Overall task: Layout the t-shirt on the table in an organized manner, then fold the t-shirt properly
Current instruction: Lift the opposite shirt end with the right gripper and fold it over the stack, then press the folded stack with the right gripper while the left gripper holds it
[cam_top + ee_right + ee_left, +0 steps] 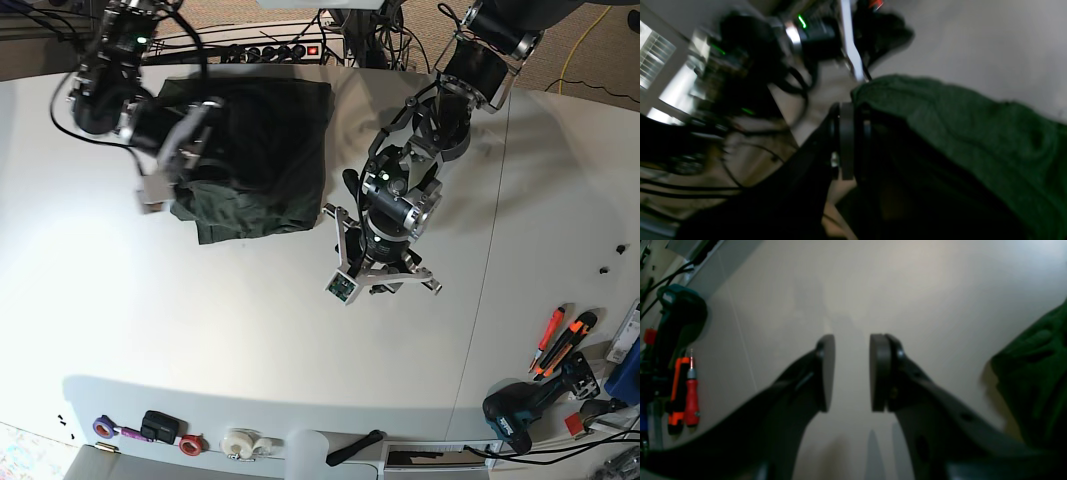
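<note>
The dark green t-shirt (255, 150) lies bunched and partly doubled over at the far left-centre of the white table (200, 330). My right gripper (172, 182) is at the shirt's left edge. In the right wrist view its pads (846, 143) are pressed together on a fold of the t-shirt (973, 133), lifted off the table. My left gripper (392, 283) hangs over bare table to the right of the shirt. In the left wrist view the left gripper (851, 370) stands open with nothing between its pads, and the t-shirt (1037, 373) shows at the right edge.
A teal drill (520, 410), an orange cutter and a red screwdriver (555, 340) lie at the near right. Tape rolls (240, 440) sit along the front edge. A power strip and cables (270, 50) run along the far edge. A thin seam (490, 300) crosses the tabletop.
</note>
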Robot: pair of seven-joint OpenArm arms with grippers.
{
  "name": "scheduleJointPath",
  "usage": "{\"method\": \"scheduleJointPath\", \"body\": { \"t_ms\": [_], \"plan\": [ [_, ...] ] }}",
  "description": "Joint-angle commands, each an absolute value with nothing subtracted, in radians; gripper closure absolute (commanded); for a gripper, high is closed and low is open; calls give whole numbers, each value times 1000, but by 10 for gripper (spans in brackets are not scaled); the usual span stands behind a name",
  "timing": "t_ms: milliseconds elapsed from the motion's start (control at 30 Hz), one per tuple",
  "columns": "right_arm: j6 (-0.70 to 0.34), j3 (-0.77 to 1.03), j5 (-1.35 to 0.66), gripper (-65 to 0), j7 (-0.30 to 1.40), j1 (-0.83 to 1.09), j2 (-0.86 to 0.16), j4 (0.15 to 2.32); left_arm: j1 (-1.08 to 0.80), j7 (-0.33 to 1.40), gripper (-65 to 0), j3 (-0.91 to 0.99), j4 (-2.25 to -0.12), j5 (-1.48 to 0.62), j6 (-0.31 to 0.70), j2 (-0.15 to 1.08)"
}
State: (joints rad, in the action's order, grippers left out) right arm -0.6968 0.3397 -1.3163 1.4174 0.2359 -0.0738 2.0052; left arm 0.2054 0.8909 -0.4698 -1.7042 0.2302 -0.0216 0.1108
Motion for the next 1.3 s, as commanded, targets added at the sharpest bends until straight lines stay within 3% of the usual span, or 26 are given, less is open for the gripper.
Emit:
{"method": "scheduleJointPath", "body": {
  "t_ms": [0,200,333,367,467,500,667,833,967,1067,1267],
  "plan": [
    [-698,323,-1301,0,1396,230,-73,2022,224,876,-165,-466,-1724,223,-23,103],
    [-698,226,-994,0,1196,230,-69,2022,224,876,-165,-466,-1724,160,1,103],
    [-698,183,-905,0,1148,230,-69,2022,224,876,-165,-466,-1724,152,1,103],
    [-698,171,-899,-35,1151,229,-69,2022,224,876,-165,-466,-1724,152,1,103],
    [-698,135,-900,-320,1143,229,-69,2022,224,876,-165,-466,-1724,152,1,103],
    [-698,130,-900,-366,1119,229,-69,2022,224,876,-165,-466,-1724,152,1,103],
    [-698,189,-899,-370,992,220,-75,2040,222,876,-165,-466,-1724,152,1,103],
    [-698,427,-927,-370,1098,208,-75,2128,201,860,-165,-466,-1724,150,28,104],
    [-698,636,-1209,-370,1384,227,-105,2159,183,827,-165,-466,-1724,104,28,103],
    [-698,733,-1426,-370,1396,301,-164,2160,183,810,-165,-466,-1724,55,28,103],
    [-698,799,-1428,-371,1396,445,-207,2160,181,813,-165,-466,-1724,47,55,103]
  ]
}}
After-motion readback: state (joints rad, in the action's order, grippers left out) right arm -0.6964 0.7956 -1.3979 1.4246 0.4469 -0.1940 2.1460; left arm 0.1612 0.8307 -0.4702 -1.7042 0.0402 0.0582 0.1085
